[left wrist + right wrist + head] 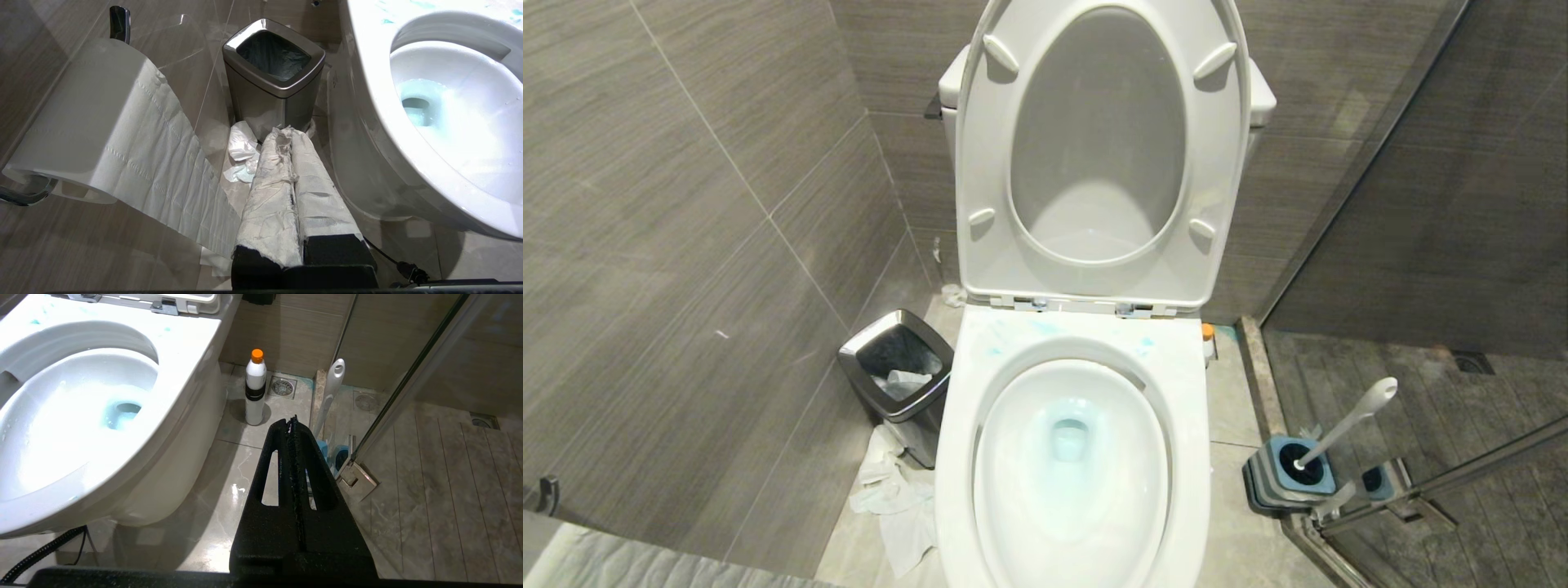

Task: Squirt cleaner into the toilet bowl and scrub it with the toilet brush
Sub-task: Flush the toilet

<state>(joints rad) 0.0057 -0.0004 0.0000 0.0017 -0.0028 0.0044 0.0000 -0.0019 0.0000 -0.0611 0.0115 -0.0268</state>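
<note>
White bottle (255, 388) with orange cap: no legible label.

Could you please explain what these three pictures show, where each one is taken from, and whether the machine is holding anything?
A two-armed robot stands before a toilet. One picture comes from its head, looking down at the toilet bowl, seat raised, with blue cleaner tinting the water and smearing the rim.

The other two come from wrist cameras. The left hand, its fingers wrapped in white tissue, is shut and holds nothing; beyond it are a steel bin, a toilet roll and crumpled tissue on the floor. The right hand is also shut and empty; beyond it stand an orange-capped bottle and the toilet brush in its holder.
</note>
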